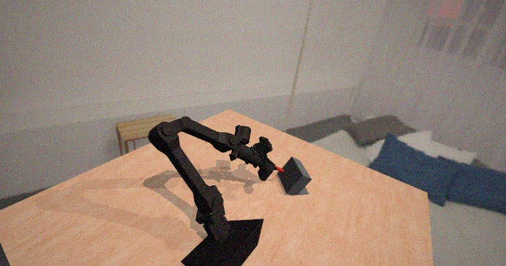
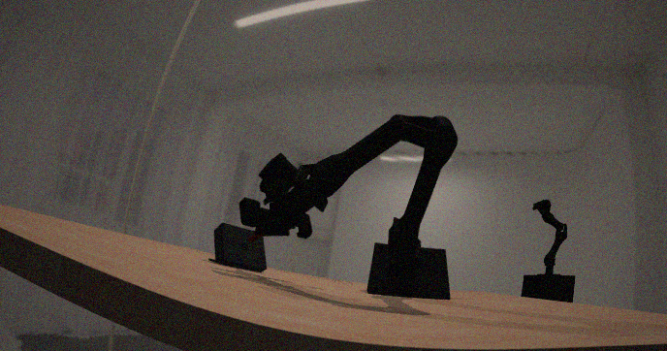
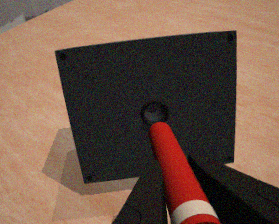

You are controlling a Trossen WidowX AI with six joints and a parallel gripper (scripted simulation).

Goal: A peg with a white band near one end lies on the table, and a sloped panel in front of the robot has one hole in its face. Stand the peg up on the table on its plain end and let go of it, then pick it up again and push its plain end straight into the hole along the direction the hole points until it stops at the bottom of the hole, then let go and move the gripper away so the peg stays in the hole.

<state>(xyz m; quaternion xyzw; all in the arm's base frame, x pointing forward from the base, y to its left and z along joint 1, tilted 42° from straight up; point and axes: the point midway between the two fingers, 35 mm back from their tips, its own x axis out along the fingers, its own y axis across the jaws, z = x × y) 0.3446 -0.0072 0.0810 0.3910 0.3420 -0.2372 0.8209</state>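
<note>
The pincer is clamped tight on the red peg, gripping it near the white band so the plain end leads. That plain tip sits right at the mouth of the 1 hole in the sloped panel, which rests on the desk. The arm leans forward and low, probably so the peg's axis matches the hole's direction. Judging by the exposed length, insertion has not yet begun; a straight push remains.
</note>
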